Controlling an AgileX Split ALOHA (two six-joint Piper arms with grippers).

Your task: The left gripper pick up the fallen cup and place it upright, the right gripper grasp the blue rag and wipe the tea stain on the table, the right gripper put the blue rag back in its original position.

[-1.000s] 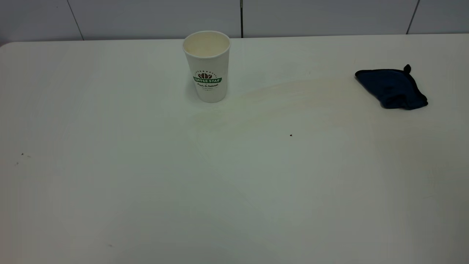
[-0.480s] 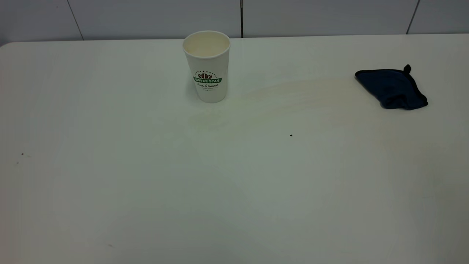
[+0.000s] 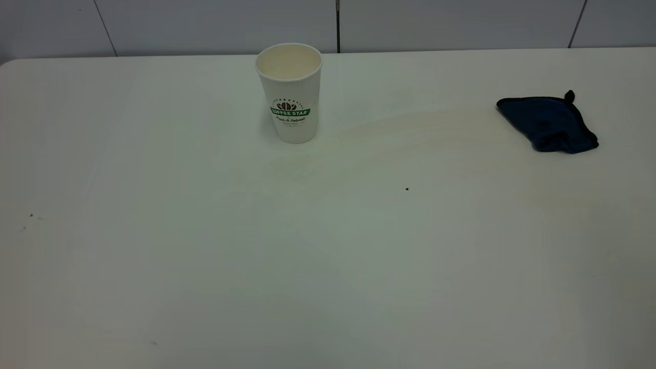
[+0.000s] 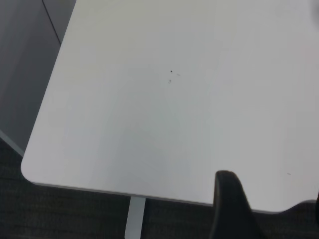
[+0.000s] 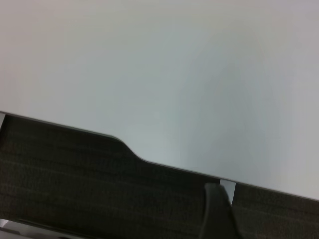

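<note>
The cup (image 3: 290,92) stands upright near the table's (image 3: 154,154) far edge, its green logo band facing the camera. The blue rag (image 3: 548,124) lies crumpled at the far right. Of the tea stain only a faint yellowish smear (image 3: 410,138) shows, running from beside the cup towards the rag. Neither gripper appears in the exterior view. My left gripper (image 4: 273,191) hangs open and empty over the table's (image 4: 149,124) near left edge. My right gripper (image 5: 266,199) is open and empty beyond the table's (image 5: 174,74) edge, with one finger (image 5: 217,214) showing.
A tiny black speck (image 3: 407,189) sits mid-table, and small dark specks (image 3: 31,216) lie at the left. A grey panelled wall (image 3: 205,25) runs behind the table. Dark carpet (image 5: 75,174) lies below the table edge, and a white table leg (image 4: 133,219) shows.
The cup and rag have not moved.
</note>
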